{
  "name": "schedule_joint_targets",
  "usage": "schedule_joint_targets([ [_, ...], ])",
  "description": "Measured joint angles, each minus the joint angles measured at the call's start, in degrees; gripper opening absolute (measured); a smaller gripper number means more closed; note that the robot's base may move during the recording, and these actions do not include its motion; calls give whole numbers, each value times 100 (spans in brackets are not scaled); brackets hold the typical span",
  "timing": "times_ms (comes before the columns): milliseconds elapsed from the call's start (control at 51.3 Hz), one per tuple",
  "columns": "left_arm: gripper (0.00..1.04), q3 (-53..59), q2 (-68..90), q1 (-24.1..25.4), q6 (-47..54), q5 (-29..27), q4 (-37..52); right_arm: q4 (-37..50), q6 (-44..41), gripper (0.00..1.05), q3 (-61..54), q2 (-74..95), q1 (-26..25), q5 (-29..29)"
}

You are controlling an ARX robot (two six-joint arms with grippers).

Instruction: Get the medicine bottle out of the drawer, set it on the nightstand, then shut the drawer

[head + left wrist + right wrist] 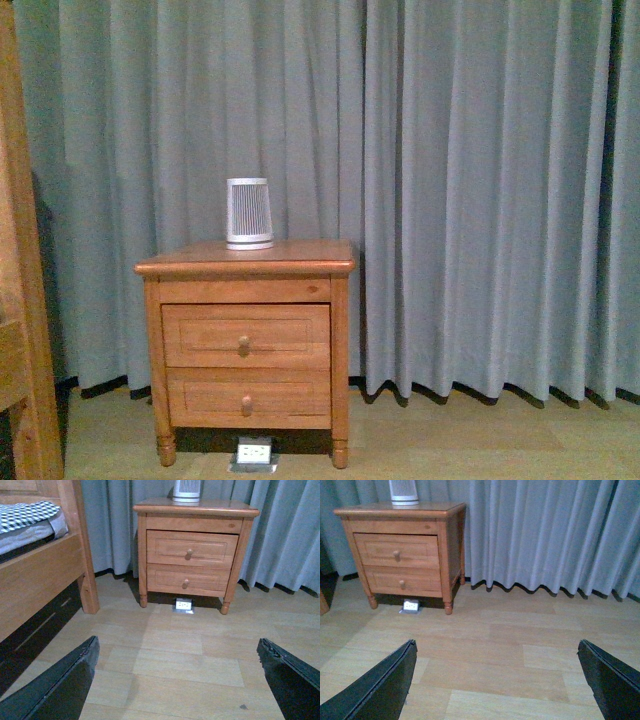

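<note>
While the left claw and right claw hang spread wide, well short of the nightstand, the medicine bottle is out of sight, presumably in the shut drawer, so grabbing the lookalike lower drawer looks the easy slip-up.

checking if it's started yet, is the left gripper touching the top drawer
Apart. In the left wrist view the left gripper hangs open, with bare floor between its fingers and the drawer.
</note>
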State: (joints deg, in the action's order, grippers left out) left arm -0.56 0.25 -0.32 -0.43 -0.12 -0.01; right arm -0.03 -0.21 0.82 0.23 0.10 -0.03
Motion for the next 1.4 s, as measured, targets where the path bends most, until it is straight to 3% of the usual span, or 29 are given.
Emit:
schedule_joint_targets([
  [1403,98,0,0,0,0,-2,0,0,0,98,0,0,0,2],
])
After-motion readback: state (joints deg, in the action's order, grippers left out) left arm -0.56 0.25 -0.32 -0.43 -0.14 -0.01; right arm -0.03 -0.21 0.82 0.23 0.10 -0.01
